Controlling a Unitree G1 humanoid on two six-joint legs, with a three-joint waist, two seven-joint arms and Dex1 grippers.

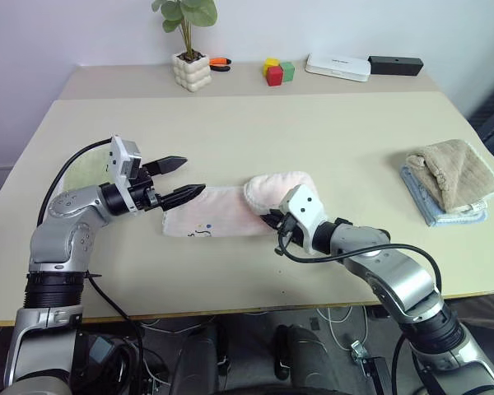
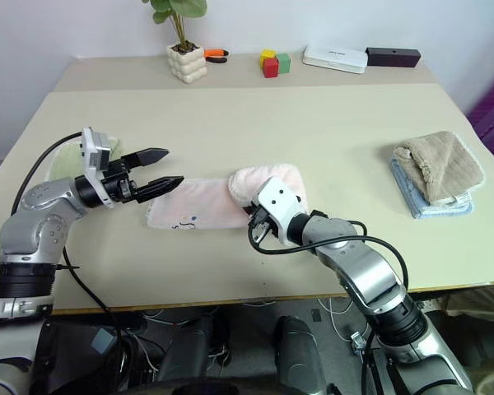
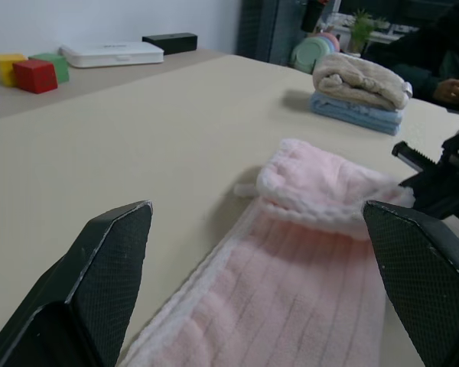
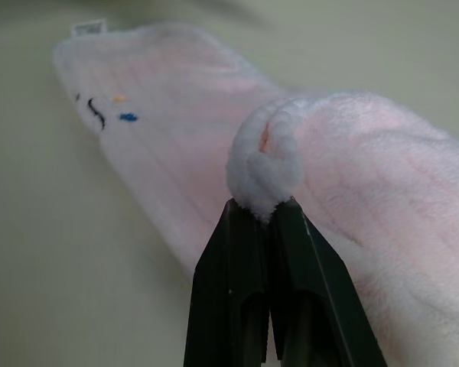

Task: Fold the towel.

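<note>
The pale pink towel (image 1: 218, 216) lies lengthwise on the beige table, near its front edge. Its right end is lifted and doubled back over the middle as a puffy fold (image 1: 280, 189). A small dark printed mark (image 4: 98, 115) and a white tag (image 4: 88, 27) sit at its flat left end. My right gripper (image 4: 266, 205) is shut on the rolled edge of the folded end, seen close in the right wrist view. My left gripper (image 1: 194, 175) hangs open just above the towel's left end, fingers pointing along it and touching nothing.
A tan-brown towel (image 1: 451, 169) lies on a folded blue cloth (image 1: 432, 206) at the right. A light green towel (image 1: 86, 169) lies behind my left arm. At the back stand a potted plant (image 1: 191, 70), coloured blocks (image 1: 277, 72), a white box (image 1: 337, 66) and a black box (image 1: 395, 64).
</note>
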